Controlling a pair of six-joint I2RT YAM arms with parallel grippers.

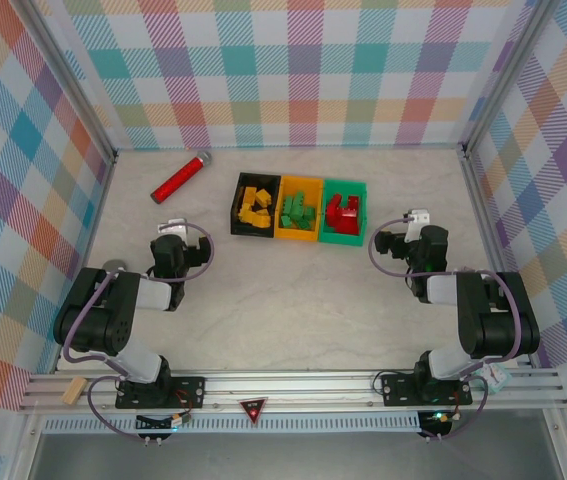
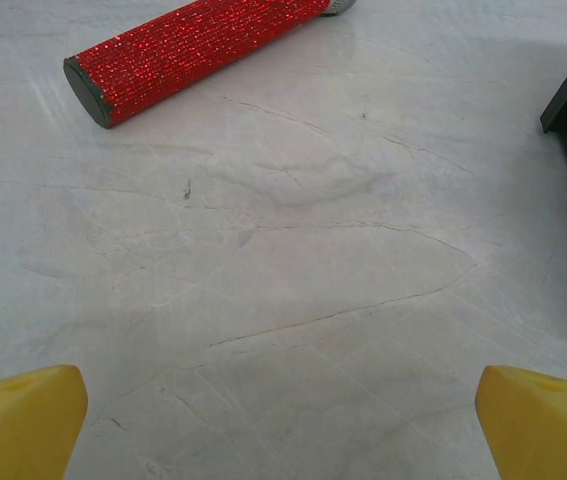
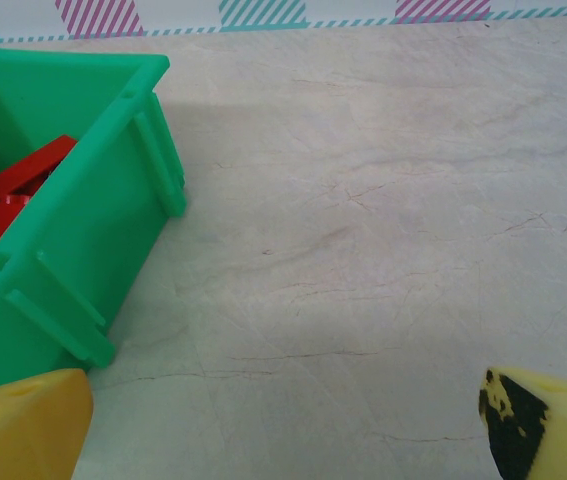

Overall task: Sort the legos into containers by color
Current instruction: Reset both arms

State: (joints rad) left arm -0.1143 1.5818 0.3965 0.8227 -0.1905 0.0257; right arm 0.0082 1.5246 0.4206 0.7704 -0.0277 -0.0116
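Looking down from the top camera: pale marbled table (image 1: 293, 320), plaid walls (image 1: 293, 70) on three sides.

Left arm (image 1: 113, 320) folded at 8 o'clock of the table, right arm (image 1: 478, 315) at 4 o'clock.

Three bins in a row at 12 o'clock, touching side to side. Black bin (image 1: 251, 231) at the 9 o'clock end, orange-yellow bin (image 1: 296, 236) in the middle, green bin (image 1: 343, 240) at the 3 o'clock end.

Red glitter cylinder (image 1: 181, 177) with a silver end lies on the table at 10 o'clock, apart from the black bin.

Left gripper (image 1: 171, 226) sits at 9 o'clock of the row, near the black bin. In its wrist view the yellow fingertips (image 2: 23, 425) stand wide apart with bare table between them, nothing held. Cylinder at 11 o'clock there, a black bin corner at 3 o'clock.

Right gripper (image 1: 418, 217) sits at 3 o'clock of the row, near the green bin. Its fingers are spread wide too, gripping nothing. Green bin wall fills 9 o'clock of its wrist view.

Legos, all inside bins: yellow legos (image 1: 255, 205) in the black bin, green legos (image 1: 300, 212) in the orange-yellow bin, red legos (image 1: 343, 208) in the green bin.
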